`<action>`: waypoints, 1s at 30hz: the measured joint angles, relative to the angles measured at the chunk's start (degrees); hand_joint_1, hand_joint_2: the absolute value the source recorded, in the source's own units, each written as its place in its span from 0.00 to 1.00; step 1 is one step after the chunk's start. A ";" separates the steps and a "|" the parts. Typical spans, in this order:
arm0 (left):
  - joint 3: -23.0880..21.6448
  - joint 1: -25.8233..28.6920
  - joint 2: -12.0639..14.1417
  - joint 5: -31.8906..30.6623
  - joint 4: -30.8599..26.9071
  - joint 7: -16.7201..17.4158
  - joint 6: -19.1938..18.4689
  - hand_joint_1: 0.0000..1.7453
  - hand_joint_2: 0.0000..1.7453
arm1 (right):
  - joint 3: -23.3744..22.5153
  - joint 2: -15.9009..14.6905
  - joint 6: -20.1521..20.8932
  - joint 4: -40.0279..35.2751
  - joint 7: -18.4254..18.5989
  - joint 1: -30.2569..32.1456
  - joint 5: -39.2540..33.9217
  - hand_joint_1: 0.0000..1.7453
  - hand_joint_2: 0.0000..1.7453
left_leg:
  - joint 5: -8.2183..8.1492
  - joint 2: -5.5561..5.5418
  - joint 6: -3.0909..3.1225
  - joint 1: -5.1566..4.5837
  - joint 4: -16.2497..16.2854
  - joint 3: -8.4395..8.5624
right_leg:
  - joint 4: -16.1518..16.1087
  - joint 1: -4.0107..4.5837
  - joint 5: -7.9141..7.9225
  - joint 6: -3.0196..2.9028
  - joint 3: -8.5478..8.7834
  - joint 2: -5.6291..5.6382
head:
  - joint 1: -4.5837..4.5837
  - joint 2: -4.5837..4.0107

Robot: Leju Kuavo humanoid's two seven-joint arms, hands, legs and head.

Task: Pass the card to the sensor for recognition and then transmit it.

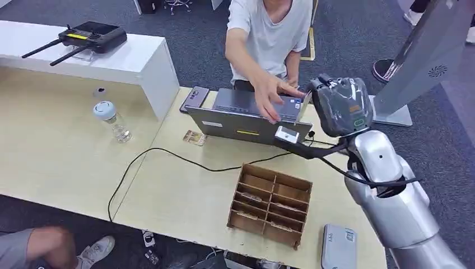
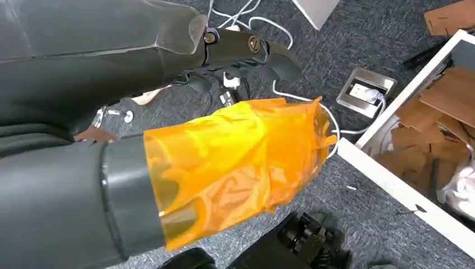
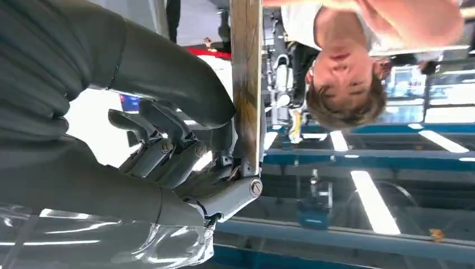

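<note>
The left hand is hanging over the floor, its state unclear. The right hand is pinching the card edge-on between thumb and fingers, offering it to the person's hand just beyond; I'd be keeping it steady until taken.

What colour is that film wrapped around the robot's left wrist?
Translucent orange film, clearest in the left wrist view.
</note>
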 joint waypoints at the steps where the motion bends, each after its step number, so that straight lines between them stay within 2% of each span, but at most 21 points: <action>1: 0.00 -0.09 -0.07 -0.02 0.18 -0.02 -0.04 0.00 0.00 | -0.22 0.52 0.00 0.37 0.72 -0.19 0.35 1.00 1.00 | 0.00 0.00 0.00 0.00 0.00 0.00 | 0.00 0.00 0.00 0.00 0.00 0.00 | 0.00 0.00; 6: 0.00 -0.42 -0.39 -0.15 0.77 -0.04 -0.04 0.00 0.00 | -1.12 2.59 -0.28 1.45 3.00 -0.43 0.94 1.00 1.00 | 0.00 0.01 0.00 0.00 0.00 0.00 | 0.00 0.00 0.00 0.00 -0.01 0.01 | 0.00 0.00; 8: 0.00 -0.42 -0.50 -0.22 0.83 -0.04 -0.04 0.00 0.00 | -1.55 3.17 -0.65 1.53 3.48 -0.40 1.14 0.02 1.00 | 0.00 0.01 0.00 0.00 0.00 0.00 | 0.00 0.00 0.00 0.00 -0.01 0.01 | 0.00 0.00; 16: 0.00 -0.39 -0.50 -0.48 1.14 -0.04 -0.04 0.00 0.00 | -2.12 4.44 -1.05 1.01 3.41 0.34 1.03 0.00 1.00 | 0.00 0.01 -0.01 0.00 0.00 0.00 | 0.00 0.00 0.00 0.00 -0.01 0.01 | 0.00 0.00; 17: 0.00 -0.39 -0.50 -0.48 1.14 -0.04 -0.05 0.00 0.00 | -2.25 4.49 -1.16 0.68 3.35 0.55 0.96 0.00 0.00 | 0.00 0.01 -0.01 0.00 0.00 0.01 | 0.00 0.00 0.00 0.00 -0.01 0.02 | 0.00 0.00; 24: 0.00 -0.28 -0.50 -0.50 1.14 -0.04 -0.02 0.00 0.00 | -3.24 4.77 -1.99 -1.94 1.93 2.60 -0.92 0.00 0.00 | 0.00 0.01 -0.01 0.00 0.00 0.00 | 0.00 0.00 0.00 0.00 -0.02 0.02 | 0.00 0.00; 30: 0.00 0.48 -0.46 -0.46 1.14 0.26 0.24 0.00 0.00 | -3.63 4.75 -2.71 -6.16 -0.76 5.98 -3.52 0.00 0.00 | -0.01 0.01 -0.01 0.00 0.00 0.00 | -0.01 0.00 0.00 0.00 -0.03 0.02 | -0.02 0.00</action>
